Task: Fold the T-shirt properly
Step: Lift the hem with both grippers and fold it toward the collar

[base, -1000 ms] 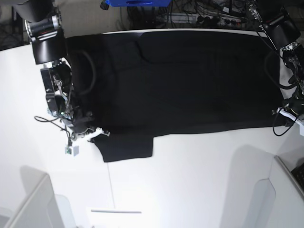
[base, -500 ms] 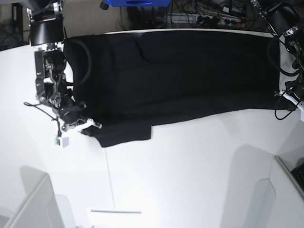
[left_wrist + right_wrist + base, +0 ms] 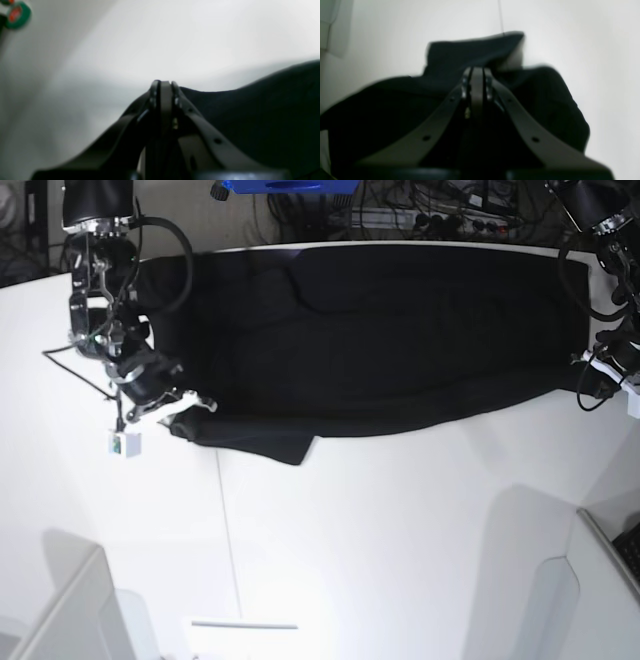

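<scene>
**Two clamped grippers holding the near edge of a black T-shirt**

Base view: showing a large black T-shirt (image 3: 380,340) spread wide across the far half of a white table (image 3: 400,530), plain side up, no print visible. Lying with one sleeve corner sagging toward the near side at the view's left. Gripping that corner with the right gripper (image 3: 180,408), at the view's left, jaws pinched on the cloth. Meeting the opposite end of the hem at the view's right edge with the left gripper (image 3: 608,372), partly cut off by the frame.

Left wrist view: looking blurred along the left gripper (image 3: 163,86), jaws pressed together with no gap. Showing black cloth (image 3: 262,120) running right up to the tips and off to the right, over bare white table (image 3: 175,37). Judging the cloth to be caught between the jaws, though blur hiding the exact bite.

Right wrist view: looking along the right gripper (image 3: 477,72), jaws likewise shut tight. Showing black cloth (image 3: 475,50) bunched around and just beyond the tips, draping down both sides.

Doing this step well, as a judgement: lifting both ends level and together, keeping the held edge taut between the arms, carrying it straight across toward the far edge so the fold line lands straight. Avoiding uneven pulling, likely to skew the sleeve or wrinkle the body.
</scene>
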You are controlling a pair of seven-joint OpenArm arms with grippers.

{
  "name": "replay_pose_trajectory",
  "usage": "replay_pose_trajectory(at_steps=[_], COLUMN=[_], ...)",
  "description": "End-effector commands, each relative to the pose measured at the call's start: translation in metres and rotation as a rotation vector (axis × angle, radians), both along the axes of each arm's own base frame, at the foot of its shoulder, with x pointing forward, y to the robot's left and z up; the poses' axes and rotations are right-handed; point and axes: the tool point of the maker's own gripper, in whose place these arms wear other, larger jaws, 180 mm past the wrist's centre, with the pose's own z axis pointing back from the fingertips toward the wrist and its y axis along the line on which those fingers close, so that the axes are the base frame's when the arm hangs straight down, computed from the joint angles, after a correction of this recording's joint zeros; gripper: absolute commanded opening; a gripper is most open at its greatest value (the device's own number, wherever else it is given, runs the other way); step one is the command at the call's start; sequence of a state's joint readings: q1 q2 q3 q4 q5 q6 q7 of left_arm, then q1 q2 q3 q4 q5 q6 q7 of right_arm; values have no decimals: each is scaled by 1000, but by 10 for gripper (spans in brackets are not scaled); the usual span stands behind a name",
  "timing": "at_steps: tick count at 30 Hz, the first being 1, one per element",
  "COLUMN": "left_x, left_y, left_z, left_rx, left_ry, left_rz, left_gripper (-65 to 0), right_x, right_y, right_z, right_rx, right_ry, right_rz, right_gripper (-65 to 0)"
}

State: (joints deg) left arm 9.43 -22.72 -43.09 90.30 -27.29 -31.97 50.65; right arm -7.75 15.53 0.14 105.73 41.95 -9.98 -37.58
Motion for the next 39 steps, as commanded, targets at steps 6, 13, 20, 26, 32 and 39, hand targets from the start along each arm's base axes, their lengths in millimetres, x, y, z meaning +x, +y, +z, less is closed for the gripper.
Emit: replay_pose_trajectory(at_steps=[6,13,20,26,32,39], left_x=[1,-6,-21,-25,-32,-37], left_y=[4,8,7,7,7,6], left_z=[15,41,33,29,24,23], left_rx=[29,96,105,106,106,110], left_ry=[-37,-79,-36,-21,0,13], left_rz=[-15,-16,-23,-21,-24,-29], left_gripper=[-650,-650,-650,-650,-650,-650], right_x=[-6,-21,-42,-58,-70,-89], right_y=[-20,-23,-28,-24,-34,-29], right_z=[9,11,10,1,9,-2], right_rx=[-23,-24,-24,13,166,208], right_ry=[-30,-29,11,53,64,121], right_rz=[-44,-52,-62,-58,-118,-122], right_gripper=[-650,-650,-650,-650,-650,-650])
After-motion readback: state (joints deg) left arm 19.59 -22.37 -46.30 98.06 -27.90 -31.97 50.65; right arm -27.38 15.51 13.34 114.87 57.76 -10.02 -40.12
